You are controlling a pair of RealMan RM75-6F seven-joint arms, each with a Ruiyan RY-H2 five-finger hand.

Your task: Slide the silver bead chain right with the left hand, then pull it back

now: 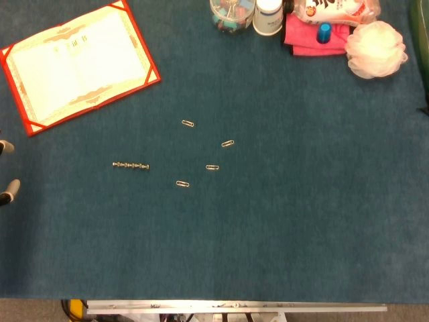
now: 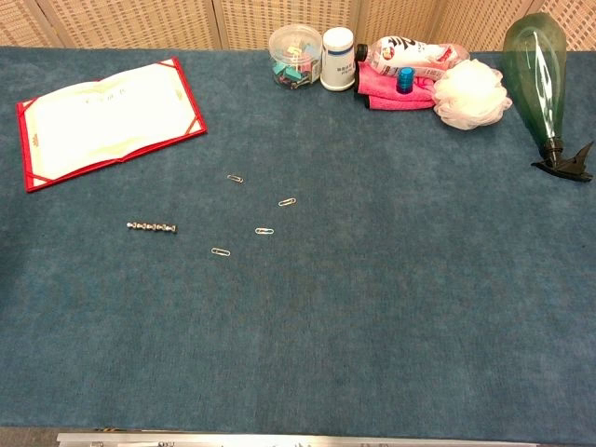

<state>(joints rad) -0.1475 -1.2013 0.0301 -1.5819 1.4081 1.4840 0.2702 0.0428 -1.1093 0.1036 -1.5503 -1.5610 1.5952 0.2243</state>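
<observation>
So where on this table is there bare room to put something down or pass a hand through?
The whole near half of the blue table is bare, as is the right side below the bath puff and green spray bottle. It is crowded along the far edge and around the bead chain, paper clips and open red folder.

The worktop (image 1: 281,235) is viewed from high above in the head view, almost straight down. In the chest view it is seen from lower at the near edge, tilted toward the far wall panels (image 2: 186,19). Both views share the bead chain (image 1: 131,166), paper clips (image 1: 212,167) and red folder (image 1: 74,64).
</observation>
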